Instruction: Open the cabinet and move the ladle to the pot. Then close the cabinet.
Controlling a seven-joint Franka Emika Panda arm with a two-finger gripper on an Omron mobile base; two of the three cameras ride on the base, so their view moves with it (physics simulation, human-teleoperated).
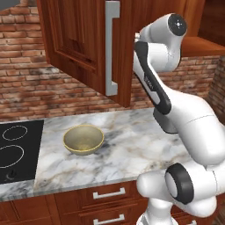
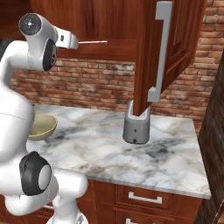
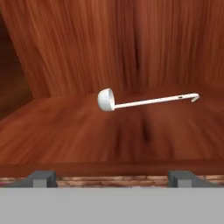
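Note:
The dark reddish-brown cabinet [image 1: 74,39] stands open, its doors [image 2: 183,39] swung out over the counter with long silver bar handles [image 1: 112,48]. On its wooden shelf [image 3: 65,135] lies a white ladle [image 3: 131,101], cup to the left and hooked handle end to the right. From the right base view the ladle's thin handle [image 2: 94,42] shows on the shelf beside my raised hand. My gripper [image 3: 113,179] is open at the shelf's front edge, short of the ladle, with nothing between its fingertips [image 3: 41,178]. The pot is out of view.
A tan bowl [image 1: 83,139] sits on the marble counter [image 1: 132,149] beside a black cooktop [image 1: 17,149]. A grey appliance [image 2: 136,127] stands under the right door's lower edge. Brick wall behind; drawers [image 1: 107,193] below the counter.

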